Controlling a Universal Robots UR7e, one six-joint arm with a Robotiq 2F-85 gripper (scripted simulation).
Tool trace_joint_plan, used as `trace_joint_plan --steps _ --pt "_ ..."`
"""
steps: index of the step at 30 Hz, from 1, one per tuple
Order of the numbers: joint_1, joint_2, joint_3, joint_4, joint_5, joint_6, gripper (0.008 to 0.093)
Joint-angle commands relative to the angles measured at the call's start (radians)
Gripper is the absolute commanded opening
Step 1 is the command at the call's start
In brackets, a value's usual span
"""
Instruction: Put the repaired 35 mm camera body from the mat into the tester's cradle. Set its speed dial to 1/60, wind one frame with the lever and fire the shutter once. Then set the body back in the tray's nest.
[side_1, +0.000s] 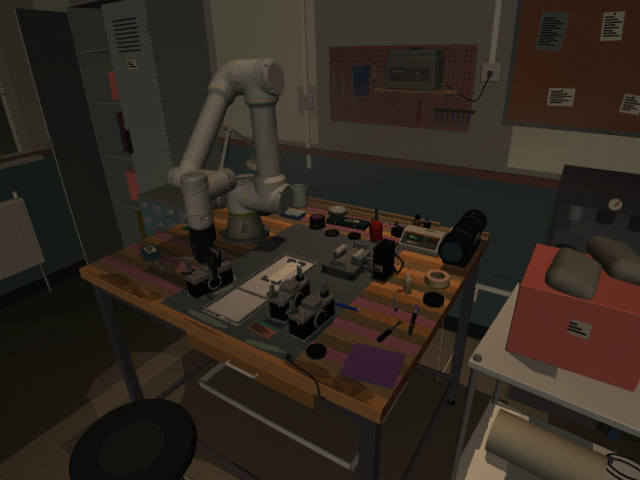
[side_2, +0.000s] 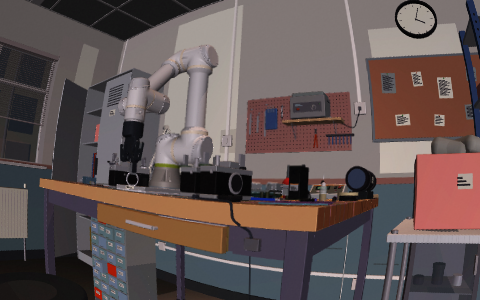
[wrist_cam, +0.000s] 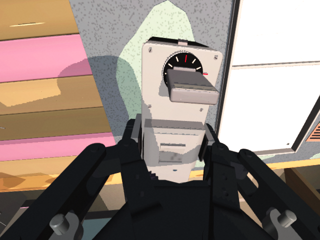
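At the left end of the grey mat a 35 mm camera body (side_1: 208, 279) (side_2: 129, 176) (wrist_cam: 178, 103) sits upright on a pale green patch, with my gripper (side_1: 211, 261) (side_2: 131, 156) (wrist_cam: 172, 144) reaching down from above and closed around its top plate. Its speed dial (wrist_cam: 184, 67) and grey wind lever (wrist_cam: 193, 86) show just beyond the fingers in the wrist camera. The white tray (side_1: 263, 289) lies right of the body. The tester's cradle (side_1: 347, 261) stands farther right on the mat.
Two more camera bodies (side_1: 302, 307) (side_2: 215, 181) stand on the mat just right of the tray. A black box (side_1: 383, 259), a meter (side_1: 423, 238), a black cylinder (side_1: 462, 237), tape roll (side_1: 437, 279), lens caps and hand tools crowd the right half of the bench.
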Motion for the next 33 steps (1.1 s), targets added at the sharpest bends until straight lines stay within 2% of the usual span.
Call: trace_joint_plan --steps 1,25,33 --pt "0.000 0.001 0.000 -0.002 0.003 0.000 0.0080" --pt "0.000 0.000 -0.001 -0.001 0.003 0.000 0.0080" --pt "0.000 -0.022 -0.011 0.032 0.003 0.000 0.0080"
